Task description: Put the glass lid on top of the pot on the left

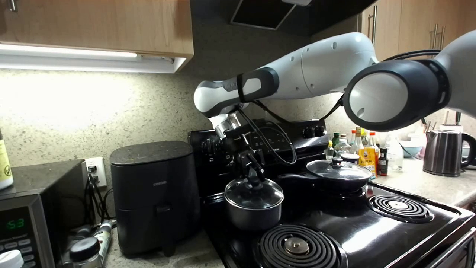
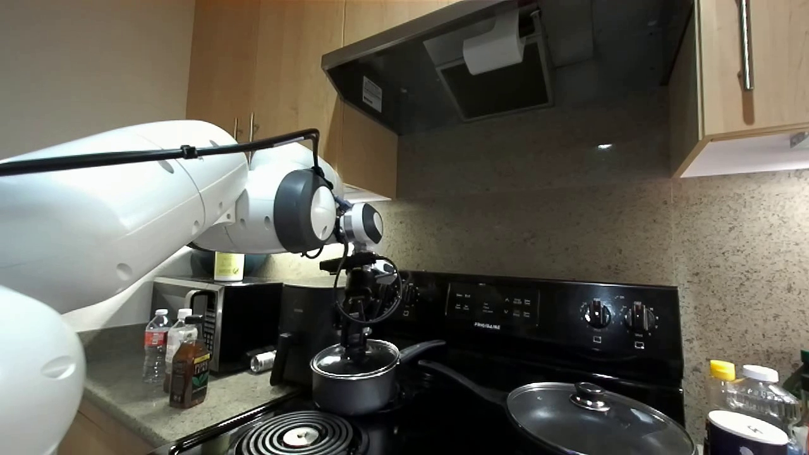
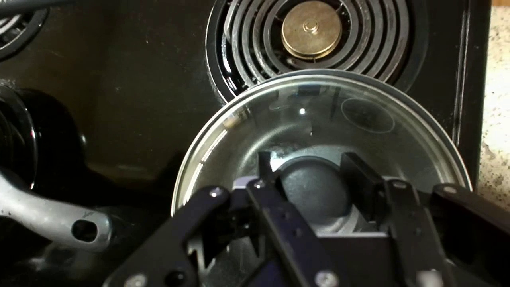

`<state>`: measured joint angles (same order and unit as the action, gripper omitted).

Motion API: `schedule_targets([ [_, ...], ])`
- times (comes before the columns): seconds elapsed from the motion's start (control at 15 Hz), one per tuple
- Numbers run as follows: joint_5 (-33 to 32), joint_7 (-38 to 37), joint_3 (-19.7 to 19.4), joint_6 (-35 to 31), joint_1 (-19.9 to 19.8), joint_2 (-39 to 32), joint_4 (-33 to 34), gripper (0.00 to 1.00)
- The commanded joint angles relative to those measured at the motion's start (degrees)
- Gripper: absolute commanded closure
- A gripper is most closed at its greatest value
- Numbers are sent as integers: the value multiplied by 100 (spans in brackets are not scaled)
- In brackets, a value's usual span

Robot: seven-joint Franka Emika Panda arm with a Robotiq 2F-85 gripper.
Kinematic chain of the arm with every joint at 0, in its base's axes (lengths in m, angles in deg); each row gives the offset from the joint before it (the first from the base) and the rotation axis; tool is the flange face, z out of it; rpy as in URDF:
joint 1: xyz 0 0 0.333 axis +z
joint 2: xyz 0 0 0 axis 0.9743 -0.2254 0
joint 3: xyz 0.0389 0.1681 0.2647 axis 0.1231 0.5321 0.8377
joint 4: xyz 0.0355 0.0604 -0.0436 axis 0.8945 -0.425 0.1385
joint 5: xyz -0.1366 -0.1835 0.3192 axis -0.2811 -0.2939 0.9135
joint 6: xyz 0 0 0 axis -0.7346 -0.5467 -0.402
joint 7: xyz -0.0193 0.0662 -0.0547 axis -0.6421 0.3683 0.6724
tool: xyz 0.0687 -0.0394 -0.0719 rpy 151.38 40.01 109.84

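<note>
The see-through glass lid (image 1: pixel 238 194) lies level on the small grey steel pot (image 1: pixel 253 219) on the stove's left back side. In both exterior views the lid (image 2: pixel 332 364) sits at the rim of the pot (image 2: pixel 347 395) with no visible gap. My gripper (image 1: pixel 255 180) points down over the lid's centre. In the wrist view its fingers (image 3: pixel 308 169) stand on both sides of the dark round knob (image 3: pixel 314 187) and look closed against it. In an exterior view the fingertips (image 2: pixel 355 349) are down at the lid. The pot's inside is dim under the glass.
A wide dark pan (image 1: pixel 340 184) with its own glass lid (image 2: pixel 569 420) stands to the right; its handle (image 3: pixel 51 215) reaches near the pot. A black air fryer (image 1: pixel 156 201) stands close on the left. A coil burner (image 1: pixel 297 245) lies in front.
</note>
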<state>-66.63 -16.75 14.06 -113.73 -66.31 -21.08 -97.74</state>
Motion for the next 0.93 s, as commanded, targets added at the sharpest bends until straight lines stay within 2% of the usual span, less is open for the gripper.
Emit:
schedule_targets([
  [0.0, 273, 107, 91, 290, -208, -449, 322, 78],
  [0.07, 288, 43, 71, 322, -216, -491, 398, 78],
  [0.13, 304, 23, 63, 356, -227, -530, 465, 28],
  [0.27, 360, 15, 67, 382, -261, -626, 523, 21],
  [0.47, 435, 3, 66, 507, -309, -764, 585, 1],
  [0.67, 453, -7, 64, 542, -308, -797, 690, 0],
  [0.73, 468, -13, 73, 545, -312, -803, 710, 27],
  [0.8, 464, 11, 77, 542, -305, -794, 715, 25],
  [0.87, 460, 47, 87, 546, -296, -773, 709, 29],
])
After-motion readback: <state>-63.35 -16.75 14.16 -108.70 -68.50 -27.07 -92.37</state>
